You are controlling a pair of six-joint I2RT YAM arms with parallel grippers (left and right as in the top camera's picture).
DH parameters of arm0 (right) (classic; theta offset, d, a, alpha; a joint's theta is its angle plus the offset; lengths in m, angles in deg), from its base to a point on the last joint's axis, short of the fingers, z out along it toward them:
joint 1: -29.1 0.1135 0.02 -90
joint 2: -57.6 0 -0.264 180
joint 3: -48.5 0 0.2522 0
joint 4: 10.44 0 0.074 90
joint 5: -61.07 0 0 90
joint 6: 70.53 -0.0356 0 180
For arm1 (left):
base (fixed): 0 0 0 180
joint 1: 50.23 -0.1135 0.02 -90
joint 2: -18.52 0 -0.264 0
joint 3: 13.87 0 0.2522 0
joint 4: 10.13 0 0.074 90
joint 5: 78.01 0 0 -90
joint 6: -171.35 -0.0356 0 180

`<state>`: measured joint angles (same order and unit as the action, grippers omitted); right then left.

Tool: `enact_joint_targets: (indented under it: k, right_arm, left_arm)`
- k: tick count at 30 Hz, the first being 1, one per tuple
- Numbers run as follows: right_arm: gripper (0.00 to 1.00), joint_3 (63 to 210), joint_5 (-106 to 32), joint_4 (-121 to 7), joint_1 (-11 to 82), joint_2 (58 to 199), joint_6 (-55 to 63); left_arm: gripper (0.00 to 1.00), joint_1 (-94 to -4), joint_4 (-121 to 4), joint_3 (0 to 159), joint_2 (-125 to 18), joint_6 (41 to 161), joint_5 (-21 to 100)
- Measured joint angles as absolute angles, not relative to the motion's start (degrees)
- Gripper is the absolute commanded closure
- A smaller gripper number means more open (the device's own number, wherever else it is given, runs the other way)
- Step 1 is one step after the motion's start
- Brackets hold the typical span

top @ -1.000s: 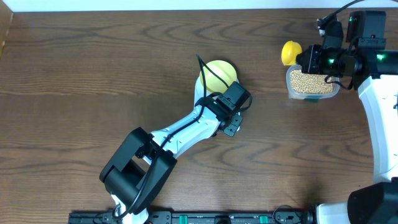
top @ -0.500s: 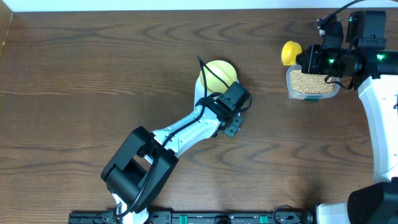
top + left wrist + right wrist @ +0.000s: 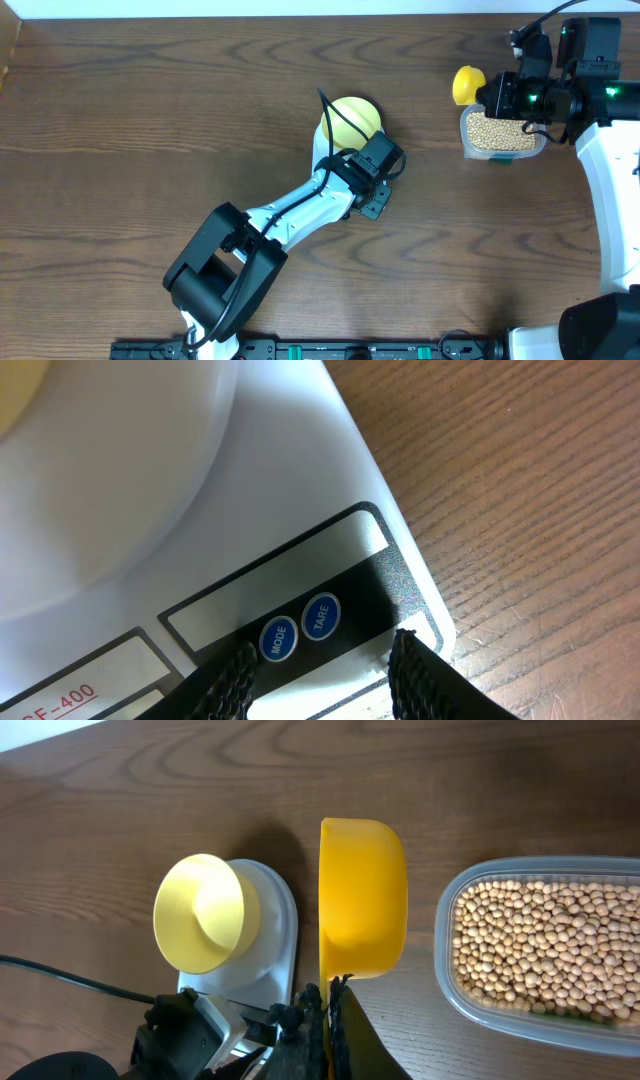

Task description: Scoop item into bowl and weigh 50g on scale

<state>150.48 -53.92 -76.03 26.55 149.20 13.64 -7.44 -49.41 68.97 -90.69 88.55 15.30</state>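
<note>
Left gripper (image 3: 325,675) is over the front edge of the scale (image 3: 340,490), fingers parted, holding nothing, just short of the blue MODE (image 3: 279,639) and TARE (image 3: 321,616) buttons. Bowl (image 3: 205,912) sits on the scale platform. Right gripper (image 3: 328,1015) is clamped tight on the handle of the yellow scoop (image 3: 362,895), just beside the clear tub (image 3: 447,990) of beans (image 3: 540,945). The tub stands on the surface (image 3: 150,120), well apart from the scale.

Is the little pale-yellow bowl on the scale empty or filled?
Empty. In the right wrist view the bowl is bare yellow inside; the beans sit in the clear tub.
</note>
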Motion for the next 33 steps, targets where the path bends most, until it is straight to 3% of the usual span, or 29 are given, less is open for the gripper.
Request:
enact_joint_targets:
  k: [6, 11, 15, 20, 33]
  right_arm:
    - [0.99, 150.48, -53.95, -76.03, 26.55, 149.20, 13.66]
    - [0.99, 150.48, -53.92, -75.96, 26.55, 149.20, 13.66]
    - [0.99, 150.48, -53.92, -75.92, 26.55, 149.20, 13.66]
    - [0.99, 150.48, -53.92, -76.20, 26.55, 149.20, 13.68]
    - [0.99, 150.48, -53.90, -76.69, 26.55, 149.20, 15.17]
  left_arm:
    - [0.53, -7.44, -49.43, 68.97, -90.65, 88.53, 15.30]
    - [0.42, -7.44, -49.89, 68.97, -87.37, 88.38, 15.78]
    - [0.24, -7.44, -50.85, 68.97, -79.76, 88.16, 15.98]
    - [0.12, -7.46, -50.04, 68.97, -74.06, 87.94, 13.09]
    - [0.08, -12.47, -38.43, 68.97, -73.71, 87.70, 7.54]
